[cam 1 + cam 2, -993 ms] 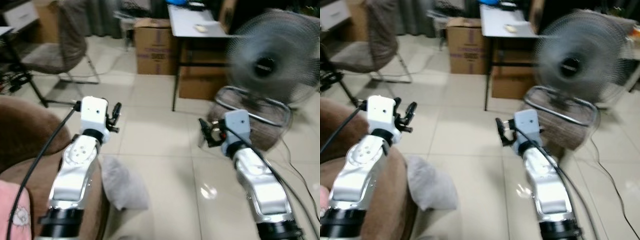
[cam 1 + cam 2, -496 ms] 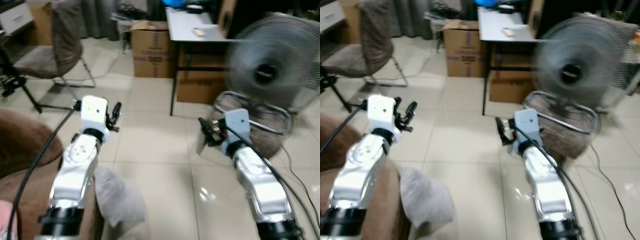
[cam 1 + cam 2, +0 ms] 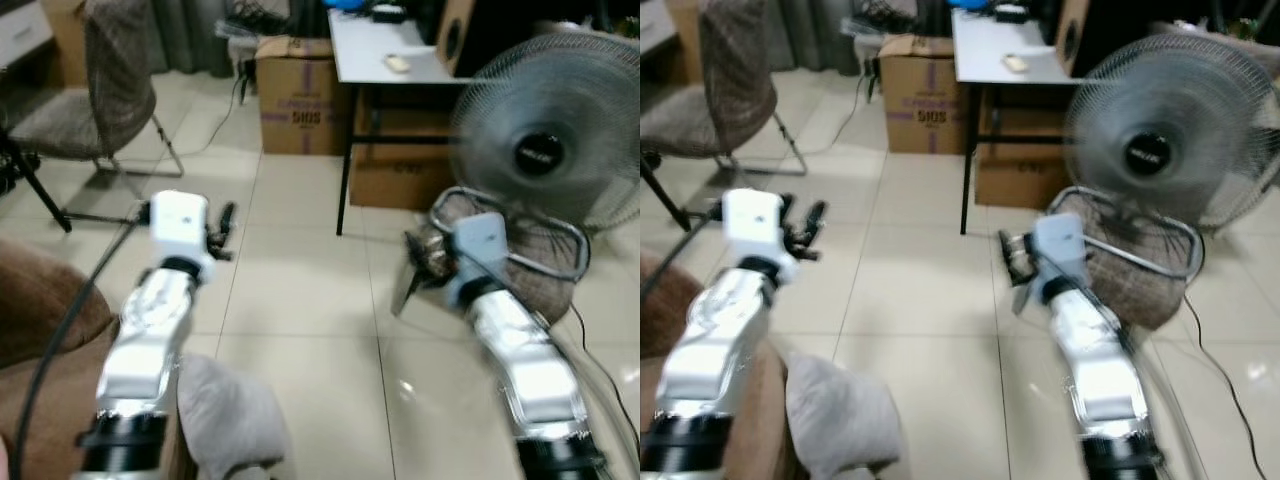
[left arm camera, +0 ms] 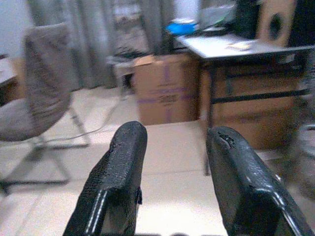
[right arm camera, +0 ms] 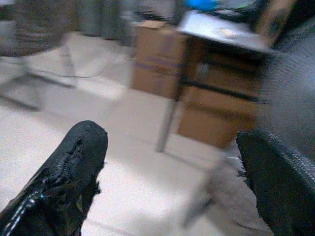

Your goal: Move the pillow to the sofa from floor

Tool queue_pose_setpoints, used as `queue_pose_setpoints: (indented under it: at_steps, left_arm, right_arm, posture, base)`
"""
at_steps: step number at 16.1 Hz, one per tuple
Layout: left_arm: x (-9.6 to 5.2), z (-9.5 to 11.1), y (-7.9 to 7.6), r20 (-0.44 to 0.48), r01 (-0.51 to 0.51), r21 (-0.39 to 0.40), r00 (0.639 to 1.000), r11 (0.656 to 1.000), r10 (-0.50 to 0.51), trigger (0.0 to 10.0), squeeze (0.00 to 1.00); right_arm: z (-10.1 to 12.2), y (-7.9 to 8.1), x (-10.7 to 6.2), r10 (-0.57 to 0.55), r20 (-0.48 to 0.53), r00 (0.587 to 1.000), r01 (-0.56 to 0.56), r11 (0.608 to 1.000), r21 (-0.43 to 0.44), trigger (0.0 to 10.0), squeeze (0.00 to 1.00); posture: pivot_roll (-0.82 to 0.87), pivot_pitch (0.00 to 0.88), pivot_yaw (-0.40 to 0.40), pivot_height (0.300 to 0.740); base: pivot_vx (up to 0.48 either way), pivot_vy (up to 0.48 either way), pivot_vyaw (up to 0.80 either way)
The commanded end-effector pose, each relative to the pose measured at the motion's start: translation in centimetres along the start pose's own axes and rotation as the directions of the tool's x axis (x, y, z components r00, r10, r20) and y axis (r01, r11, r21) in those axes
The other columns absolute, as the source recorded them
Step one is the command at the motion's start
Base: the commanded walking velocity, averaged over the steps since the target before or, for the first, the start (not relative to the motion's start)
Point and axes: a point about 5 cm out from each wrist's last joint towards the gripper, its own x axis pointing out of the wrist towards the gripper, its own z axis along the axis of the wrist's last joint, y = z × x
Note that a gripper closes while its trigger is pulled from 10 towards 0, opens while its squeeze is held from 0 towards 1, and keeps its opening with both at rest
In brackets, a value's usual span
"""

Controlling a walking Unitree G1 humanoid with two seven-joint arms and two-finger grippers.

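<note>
the grey pillow (image 3: 225,425) lies on the tiled floor (image 3: 300,300) at about 7 o'clock in the head views, touching the brown sofa (image 3: 40,330) that fills the 8 o'clock corner. the left arm reaches out above the sofa's edge and the pillow, and the left gripper (image 3: 222,228) hangs in the air over the tiles with nothing in it; in the left wrist view its two black fingers (image 4: 118,182) stand apart, jaws released. the right gripper (image 3: 415,262) is held up at about 3 o'clock from the left one, just in front of the fan's base, and in the right wrist view its fingers (image 5: 69,182) are spread wide around bare floor, jaws released and empty.

a big grey fan (image 3: 545,150) stands at 2 o'clock with a small pale label on its dark hub, too blurred to read. a dark-legged table (image 3: 385,60) sits at 12 o'clock with a small pale thing on top. a cardboard box (image 3: 295,95) at 11 o'clock carries purple printing that cannot be read; another box (image 3: 395,165) stands under the table. a brown chair (image 3: 95,100) on thin metal legs is at 10 o'clock. the views are somewhat blurred.
</note>
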Motion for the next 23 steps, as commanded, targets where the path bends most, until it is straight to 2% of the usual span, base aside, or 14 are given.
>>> queue_pose_setpoints:
  at_steps: [1,6,17,23]
  left_arm:
    - [0.0,0.1,-0.2,0.004,0.007,0.015,1.000,1.000,-0.007,10.0,0.00]
    - [-0.3,0.1,-0.5,0.005,0.014,0.027,1.000,1.000,-0.014,10.0,0.00]
    - [-0.9,-0.1,-0.4,-0.007,0.026,0.080,1.000,0.996,-0.026,10.0,0.00]
    - [-0.9,-0.1,-0.5,-0.012,0.042,0.100,0.999,0.994,-0.041,10.0,0.00]
  right_arm:
    - [0.1,-0.3,0.0,0.002,0.003,1.000,-0.002,1.000,-0.006,10.0,0.00]
    - [0.2,0.7,0.0,0.045,0.015,0.999,-0.045,0.999,0.000,10.0,0.00]
    - [-0.5,-0.4,0.0,0.003,-0.003,1.000,-0.003,1.000,-0.002,10.0,0.00]
    - [-0.8,0.0,-0.1,0.007,-0.009,1.000,-0.006,0.999,0.041,10.0,0.00]
  posture:
    - [0.02,0.000,-0.003,0.740]
    - [0.03,0.000,-0.005,0.740]
    - [0.04,0.000,-0.001,0.740]
    - [0.04,0.000,0.007,0.740]
  base:
    - [0.000,0.000,0.80]
    - [0.000,-0.352,0.80]
    - [0.000,-0.449,0.80]
    - [0.000,-0.448,0.80]
